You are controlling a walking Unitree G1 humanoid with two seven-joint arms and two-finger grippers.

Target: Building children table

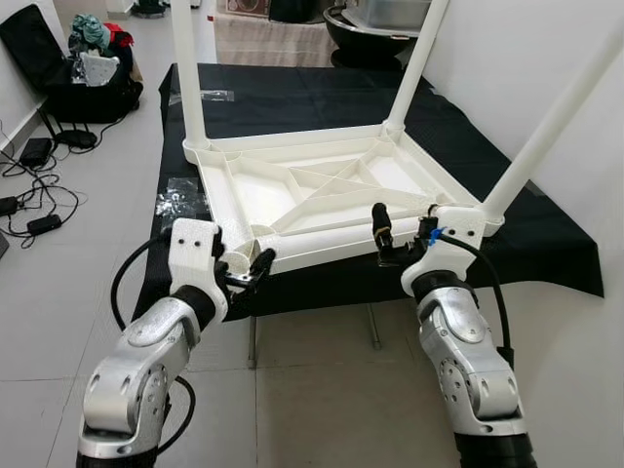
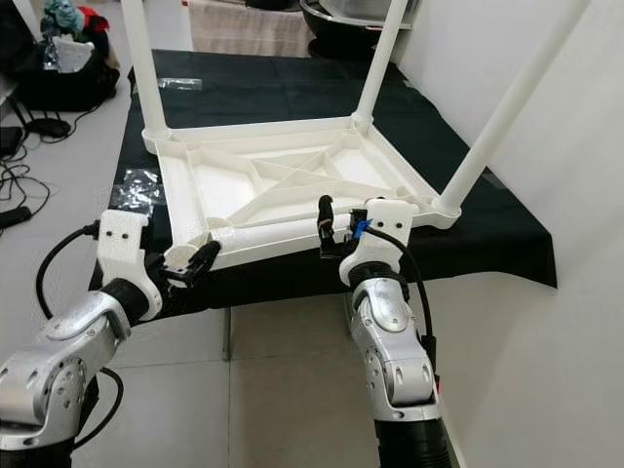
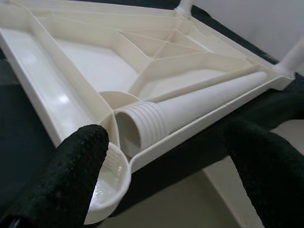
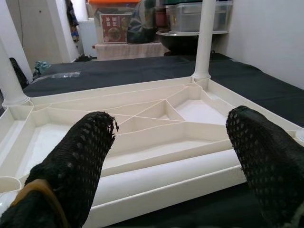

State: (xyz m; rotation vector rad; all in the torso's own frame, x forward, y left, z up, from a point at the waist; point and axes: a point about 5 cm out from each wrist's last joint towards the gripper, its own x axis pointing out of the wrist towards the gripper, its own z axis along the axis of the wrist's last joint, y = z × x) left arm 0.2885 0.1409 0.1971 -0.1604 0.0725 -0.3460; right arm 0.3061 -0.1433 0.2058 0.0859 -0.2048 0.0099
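White plastic children's table top (image 1: 322,195), upside down, is lying across the centre of the head views on a black cloth (image 1: 292,97) that is covering a low table. Ribbed underside is facing up, with diagonal braces crossing in the middle.

Three white legs are standing upright in their corner sockets: one (image 1: 187,68) at the upper left of the frame, one (image 1: 417,58) at upper centre, one (image 1: 551,117) leaning out toward the upper right.

Fourth leg (image 3: 199,104), loose, is lying on its side inside the top along the near edge, its ridged open end pointing at the near-left corner. Empty round socket (image 3: 111,183) at that corner is sitting just beside one finger of the left gripper.

Left gripper (image 1: 249,271), lower left of centre in the left eye view, is hovering at the near-left corner of the top, its two black fingers (image 3: 76,166) spread wide and holding nothing.

Right gripper (image 1: 402,234), right of centre, is hovering at the near edge close to the near-right corner, fingers (image 4: 78,161) likewise spread wide and empty, pointing across the underside.

Clear plastic bag (image 1: 180,200) is lying on the cloth left of the top. Black bag with clothes (image 1: 83,68) and cables (image 1: 34,185) are occupying the tiled floor at the upper left. Storage boxes (image 4: 142,21) are standing behind the far end of the table.
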